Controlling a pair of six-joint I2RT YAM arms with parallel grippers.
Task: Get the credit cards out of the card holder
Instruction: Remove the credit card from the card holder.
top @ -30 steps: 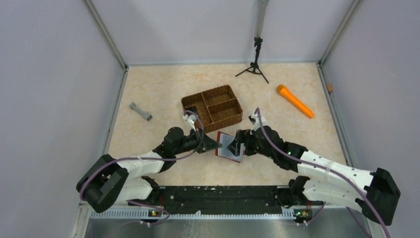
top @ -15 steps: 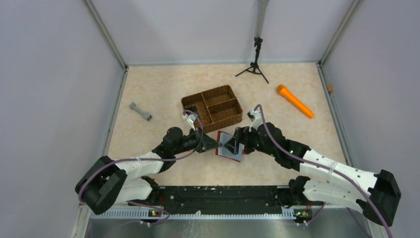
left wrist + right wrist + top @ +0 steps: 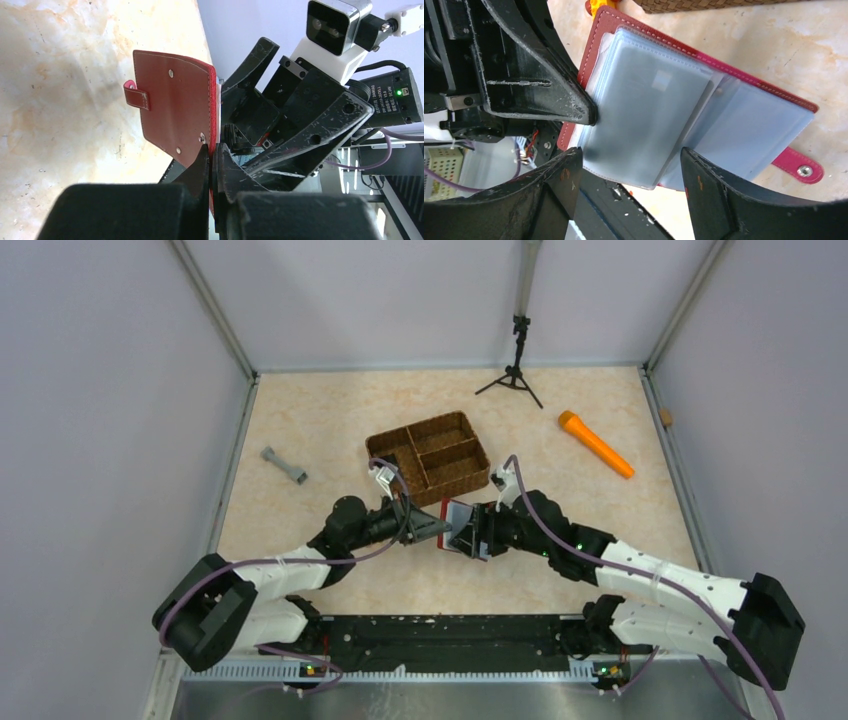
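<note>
The card holder (image 3: pixel 172 107) is between the two grippers, just near of the near right corner of the wicker basket (image 3: pixel 428 452), around the middle of the tabletop (image 3: pixel 320 420). It is open and tilted up. Its dark red outer cover faces left and its strap tab (image 3: pixel 136 95) sticks out from the free edge. Whether any part of it touches the tabletop cannot be told.

The left gripper (image 3: pixel 213 150) is closed narrow on one edge of the red cover, with a finger on each face.

The right gripper (image 3: pixel 630 155) comes in from the right with its jaws spread wide. They straddle the near edge of the pale blue plastic sleeves (image 3: pixel 744 130), which fan out from the cover. Whether its fingers touch the sleeves cannot be told.

The credit cards (image 3: pixel 644 115) are inside the holder. One shows as a greyish rectangle through the top sleeve, with a paler square near one corner. The other is hidden.

An orange cylinder (image 3: pixel 595 443) lies far to the right of the basket. A small grey dumbbell-shaped piece (image 3: pixel 284 465) lies to the left of the basket. A black tripod (image 3: pixel 516 370) stands at the far edge
</note>
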